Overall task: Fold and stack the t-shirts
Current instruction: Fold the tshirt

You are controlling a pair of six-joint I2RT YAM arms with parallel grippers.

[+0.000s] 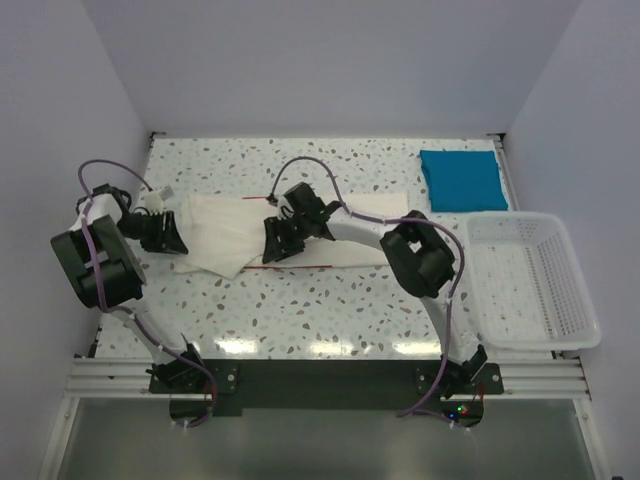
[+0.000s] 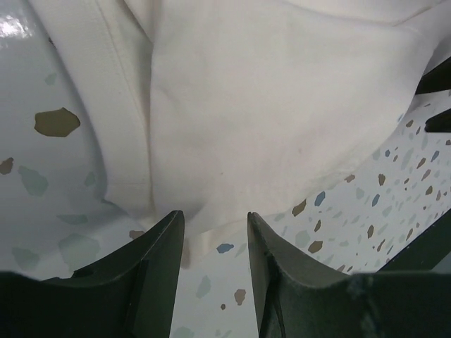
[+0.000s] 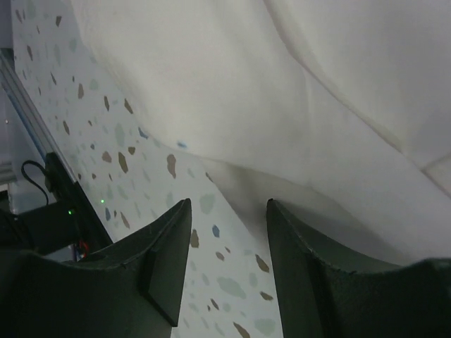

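A white terrazzo tabletop point(image 1: 330, 310), speckled with grey, brown and bluish chips, stands in an alcove of plain pale walls point(image 1: 330, 60) on three sides. Bright light reflections point(image 1: 238, 346) glint along its near edge, just above an aluminium rail point(image 1: 110, 378). A white plastic lattice basket point(image 1: 530, 285) sits at the right edge.
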